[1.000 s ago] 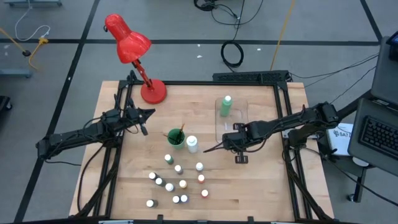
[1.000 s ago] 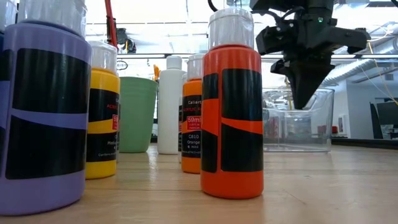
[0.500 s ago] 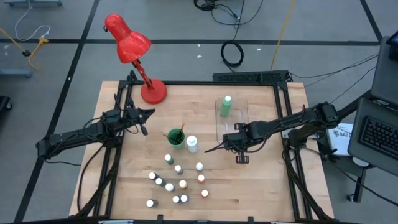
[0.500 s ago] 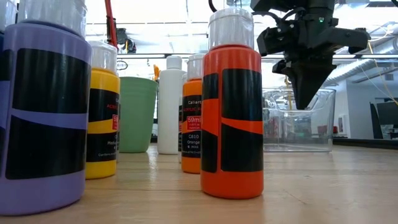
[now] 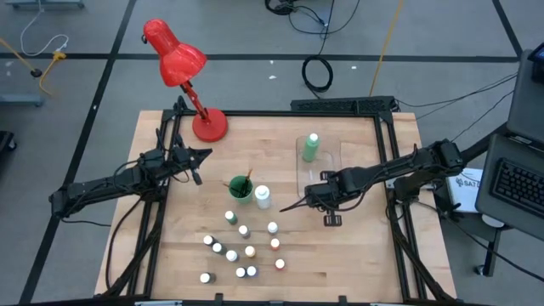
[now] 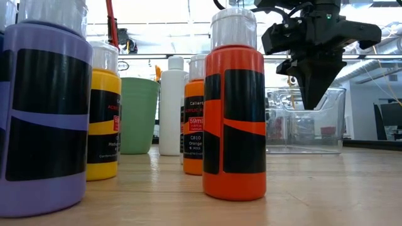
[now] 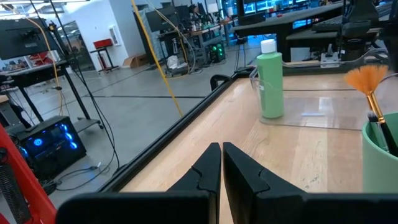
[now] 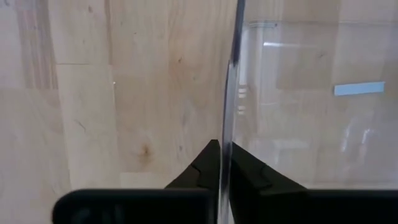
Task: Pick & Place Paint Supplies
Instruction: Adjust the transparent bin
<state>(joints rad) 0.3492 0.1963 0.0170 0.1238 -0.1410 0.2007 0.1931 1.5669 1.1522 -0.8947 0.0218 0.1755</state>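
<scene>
1. Landmark: the clear tray (image 5: 318, 174), set on the bench (image 5: 357, 255) toward its far right. One tall green bottle (image 5: 311, 146) is stood upright inside the tray at its far end.
2. Right end effector (image 5: 299, 202): placed at the near side of the tray, over the tray's wall. The fingers are pressed together, and the thin clear wall is seen on edge right at the fingertips in the right wrist view (image 8: 221, 152); whether the wall is pinched cannot be told. No paint item is held.
3. Left end effector (image 5: 201, 154): parked well to the left of the tray, fingers closed on nothing, pointed toward the tray and the green cup (image 5: 240, 189).
4. Remaining supplies: small white-capped bottles (image 5: 242, 246) are clustered on the near side of the tray, to its left; a white bottle (image 5: 263, 197) stands beside the green cup, which holds brushes (image 5: 248, 178).
5. Deciding relation: the bottles lie nearer-left of the right end effector, all upright, long axes vertical. The right arm is judged the closer.
6. Room: open bench is left between tray and cluster; the bottles are packed closely, so neighbours could be knocked.
</scene>
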